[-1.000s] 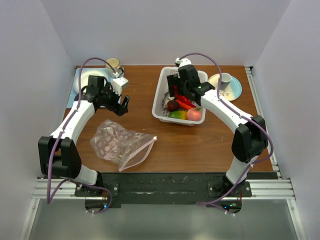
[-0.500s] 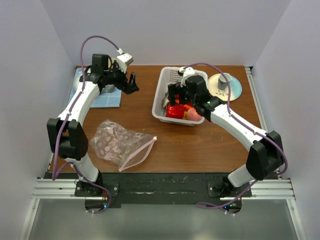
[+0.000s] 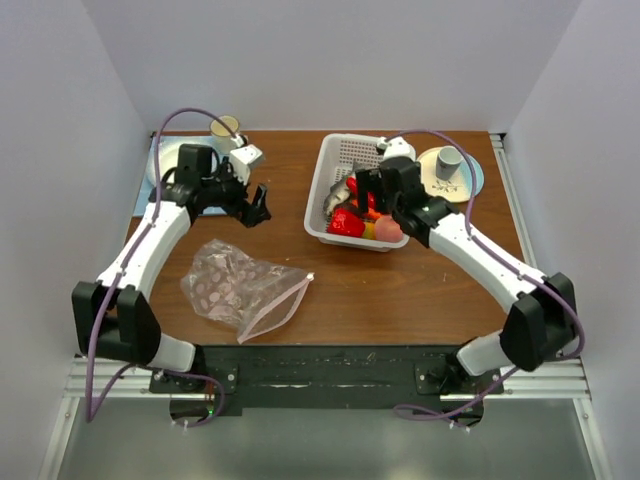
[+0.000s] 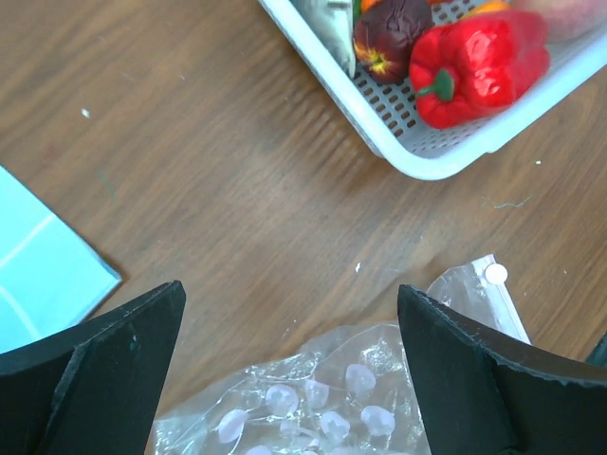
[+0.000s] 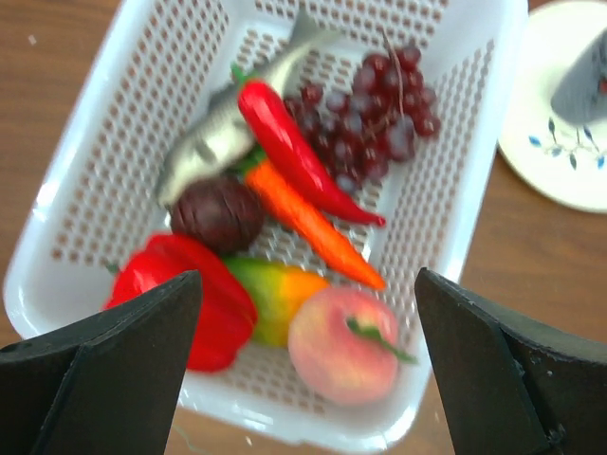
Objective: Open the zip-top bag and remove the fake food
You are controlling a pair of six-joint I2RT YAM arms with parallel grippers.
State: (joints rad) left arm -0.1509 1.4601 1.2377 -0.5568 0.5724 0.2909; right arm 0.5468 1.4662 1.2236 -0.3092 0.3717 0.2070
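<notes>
Counter (image 3: pixel 400 290): brown wood; it carries everything you see listed below.
Zip-top bag (image 3: pixel 240 285): lies flat on the counter in front of your left arm, well apart from the basket. Its long axis runs left to right, slightly tilted. The pink zip strip is a diagonal on the right edge, facing right and toward the near edge.
Basket (image 3: pixel 352 150): white, perforated, at the far centre.
Left tool (image 3: pixel 255 205): released, jaws wide, nothing in them; it hovers over bare counter between bag and basket.
Right tool (image 3: pixel 365 195): released, empty, above the basket.
Fake food: all of it lies in the basket. The chili (image 5: pixel 294 152) and carrot (image 5: pixel 318 223) lie side by side on one diagonal; the grapes (image 5: pixel 379 104) are beside them; the mango (image 5: pixel 275 294) and peach (image 5: pixel 341 346) sit at the near wall.
</notes>
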